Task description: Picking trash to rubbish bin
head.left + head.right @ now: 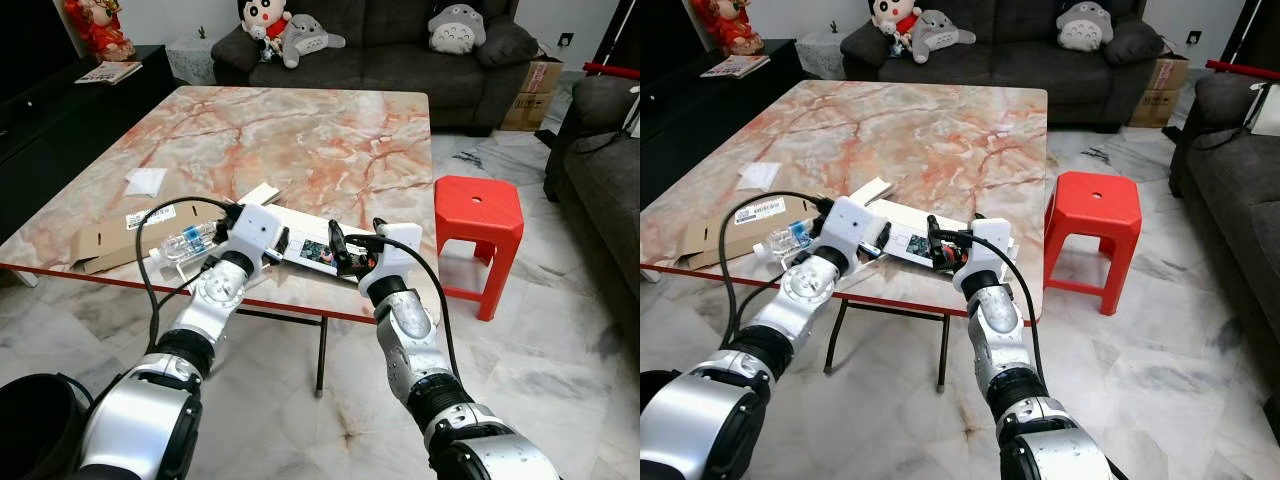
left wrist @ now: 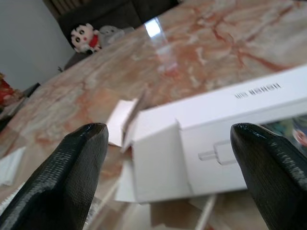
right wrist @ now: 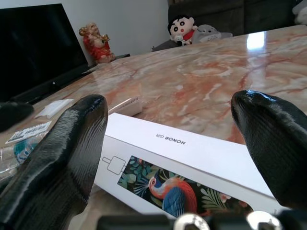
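Note:
A flat white box (image 1: 312,250) with a bird picture lies near the front edge of the marble table (image 1: 300,130). My left gripper (image 1: 281,241) is open at the box's left end (image 2: 216,139), which sits between its fingers (image 2: 72,182). My right gripper (image 1: 352,243) is open at the box's right end, and the box (image 3: 182,167) lies low between its fingers (image 3: 62,158). A crushed plastic bottle (image 1: 185,243), flattened cardboard (image 1: 110,240), a white tissue (image 1: 146,181) and a small white card (image 1: 258,193) lie on the table's left part.
A black bin (image 1: 30,420) stands on the floor at the lower left. A red stool (image 1: 478,215) is right of the table. A sofa (image 1: 400,50) with plush toys lies beyond, and a dark TV cabinet (image 1: 60,100) runs along the left.

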Controlling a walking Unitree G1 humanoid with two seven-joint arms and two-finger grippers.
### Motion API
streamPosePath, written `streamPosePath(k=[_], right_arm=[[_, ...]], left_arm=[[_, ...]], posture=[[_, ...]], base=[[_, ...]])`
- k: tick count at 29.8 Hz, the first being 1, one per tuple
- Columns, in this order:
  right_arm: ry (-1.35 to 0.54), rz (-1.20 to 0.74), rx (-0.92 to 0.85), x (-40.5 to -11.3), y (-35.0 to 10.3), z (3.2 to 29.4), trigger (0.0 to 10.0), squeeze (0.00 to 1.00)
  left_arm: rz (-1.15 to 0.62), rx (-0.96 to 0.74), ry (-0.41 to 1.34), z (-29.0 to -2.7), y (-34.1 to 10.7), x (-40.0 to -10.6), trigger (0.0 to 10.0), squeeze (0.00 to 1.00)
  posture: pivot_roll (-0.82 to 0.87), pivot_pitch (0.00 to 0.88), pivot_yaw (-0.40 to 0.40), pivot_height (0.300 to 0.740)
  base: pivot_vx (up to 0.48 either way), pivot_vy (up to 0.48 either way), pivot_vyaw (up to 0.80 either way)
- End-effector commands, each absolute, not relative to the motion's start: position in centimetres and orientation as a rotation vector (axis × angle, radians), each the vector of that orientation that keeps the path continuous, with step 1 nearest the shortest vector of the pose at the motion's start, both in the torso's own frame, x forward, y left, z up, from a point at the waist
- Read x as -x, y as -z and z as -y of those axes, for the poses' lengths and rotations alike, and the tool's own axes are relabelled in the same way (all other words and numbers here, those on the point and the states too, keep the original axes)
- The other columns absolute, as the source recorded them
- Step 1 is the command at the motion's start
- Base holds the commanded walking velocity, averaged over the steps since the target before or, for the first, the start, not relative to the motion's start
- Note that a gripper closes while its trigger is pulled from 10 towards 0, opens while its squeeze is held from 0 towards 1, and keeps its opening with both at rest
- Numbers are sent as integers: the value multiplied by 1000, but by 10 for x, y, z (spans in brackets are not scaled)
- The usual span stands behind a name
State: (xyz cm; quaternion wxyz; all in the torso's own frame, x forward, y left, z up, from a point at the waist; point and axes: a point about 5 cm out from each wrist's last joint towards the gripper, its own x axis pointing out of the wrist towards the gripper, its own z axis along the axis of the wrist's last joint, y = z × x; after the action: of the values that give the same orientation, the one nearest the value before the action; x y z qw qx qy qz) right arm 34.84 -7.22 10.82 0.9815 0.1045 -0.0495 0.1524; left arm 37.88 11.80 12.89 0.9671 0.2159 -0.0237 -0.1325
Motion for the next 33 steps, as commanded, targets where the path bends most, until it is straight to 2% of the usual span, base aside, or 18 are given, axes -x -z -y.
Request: streamPosePath(k=[1, 20, 33], right_arm=[[-320, 95, -232, -344, -106, 65, 10000, 0], [-338, 100, -245, -328, -101, 62, 10000, 0], [-328, 93, -249, -319, -100, 65, 10000, 0]], left_arm=[[69, -465, 269, -115, -135, -382, 10000, 0], [65, -569, 223, -103, -149, -392, 10000, 0], [19, -662, 165, -107, -147, -395, 10000, 0]], posture=[[-67, 0, 61, 740], [-98, 93, 63, 740], [-117, 144, 59, 740]], base=[[0, 0, 0], [0, 0, 0], [0, 0, 0]])
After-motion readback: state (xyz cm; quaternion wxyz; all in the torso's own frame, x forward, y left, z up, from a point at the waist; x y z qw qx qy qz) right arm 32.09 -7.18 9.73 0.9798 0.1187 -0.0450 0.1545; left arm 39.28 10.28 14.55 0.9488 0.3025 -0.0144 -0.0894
